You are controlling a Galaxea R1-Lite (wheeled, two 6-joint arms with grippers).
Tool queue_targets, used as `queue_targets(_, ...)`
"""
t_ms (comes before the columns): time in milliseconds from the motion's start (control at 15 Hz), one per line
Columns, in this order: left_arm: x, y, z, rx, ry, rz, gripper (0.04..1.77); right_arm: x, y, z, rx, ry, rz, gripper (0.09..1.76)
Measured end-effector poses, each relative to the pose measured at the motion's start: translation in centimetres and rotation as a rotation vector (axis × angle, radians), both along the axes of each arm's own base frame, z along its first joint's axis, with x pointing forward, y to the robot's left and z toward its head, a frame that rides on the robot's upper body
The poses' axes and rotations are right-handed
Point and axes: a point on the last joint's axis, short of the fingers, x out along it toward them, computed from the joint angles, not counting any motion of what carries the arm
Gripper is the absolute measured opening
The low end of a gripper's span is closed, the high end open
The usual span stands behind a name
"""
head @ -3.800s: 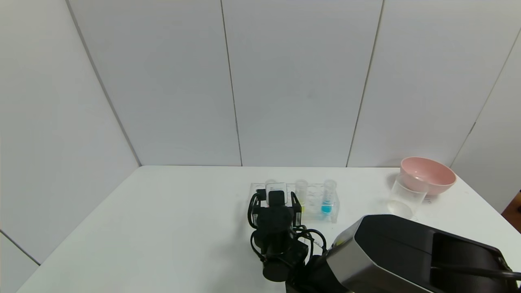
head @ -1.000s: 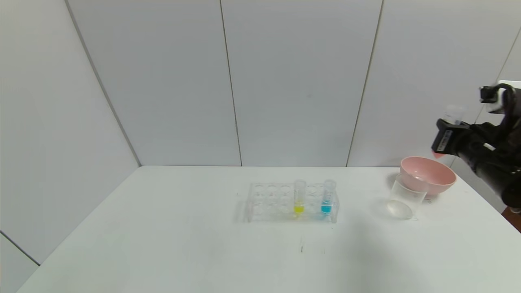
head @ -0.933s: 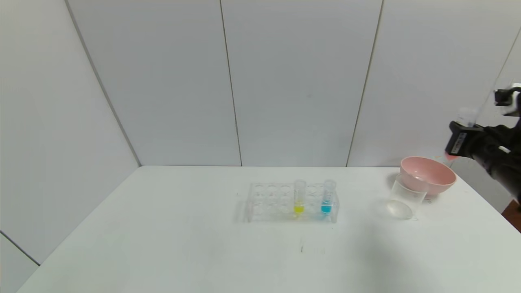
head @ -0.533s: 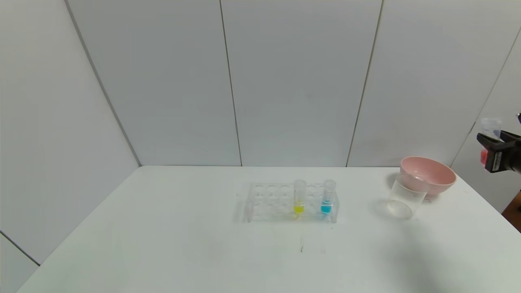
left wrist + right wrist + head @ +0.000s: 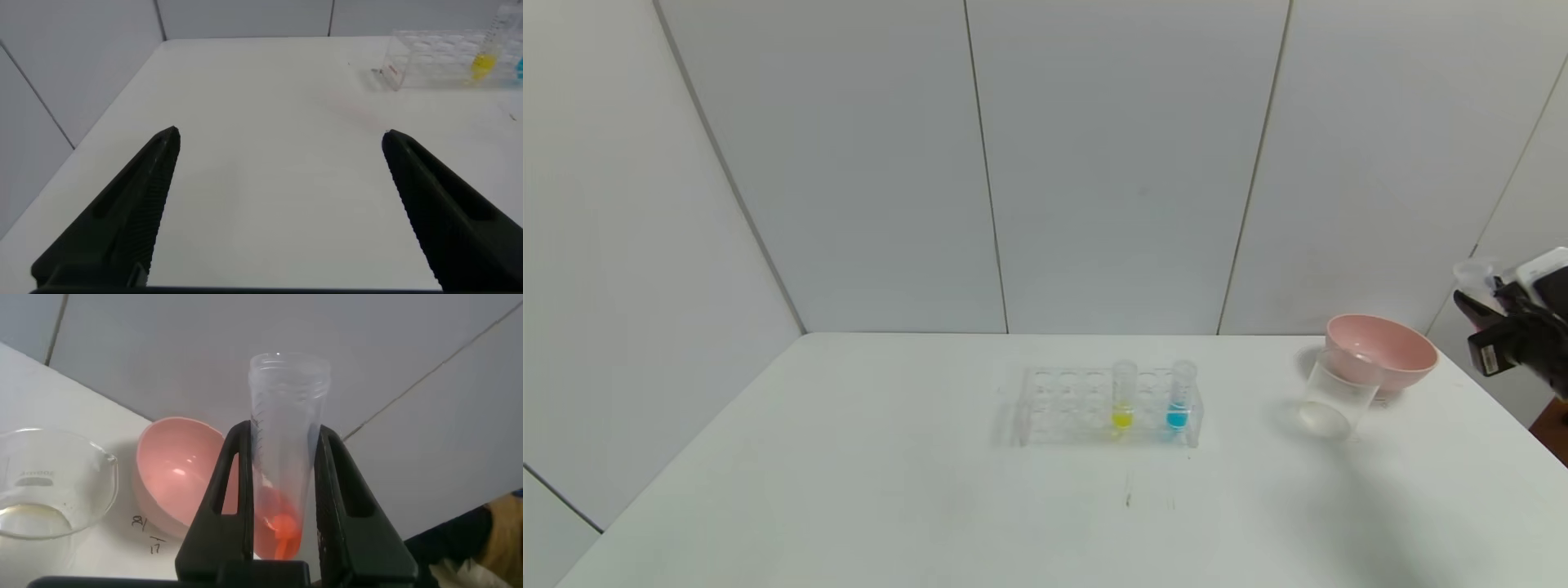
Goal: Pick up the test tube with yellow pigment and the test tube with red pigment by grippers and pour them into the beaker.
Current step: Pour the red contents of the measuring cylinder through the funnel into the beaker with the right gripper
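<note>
Right wrist view: right gripper (image 5: 282,498) grips the red tube (image 5: 283,469); the beaker (image 5: 45,490) sits below, awaiting a tilt over it.

The black right gripper (image 5: 1490,327) is cut off by the head view's right edge, so most of its arm is hidden. Only the clear mouth of the slim red-pigment test tube (image 5: 1470,272) is seen there; its liquid is seemingly masked by the fingers.
</note>
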Motion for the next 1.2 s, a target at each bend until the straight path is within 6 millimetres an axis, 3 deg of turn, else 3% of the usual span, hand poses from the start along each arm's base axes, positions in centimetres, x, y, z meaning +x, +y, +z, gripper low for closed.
queue_targets(600, 0.0, 0.0, 0.0, 0.000, 0.000, 0.000, 1.76, 1.4, -0.5, -3.9, -0.358, -0.016, 0.079, 0.50)
queue_targets(1200, 0.0, 0.0, 0.0, 0.000, 0.000, 0.000, 1.76, 1.9, -0.3, -4.7, -0.633, -0.008, 0.134, 0.50)
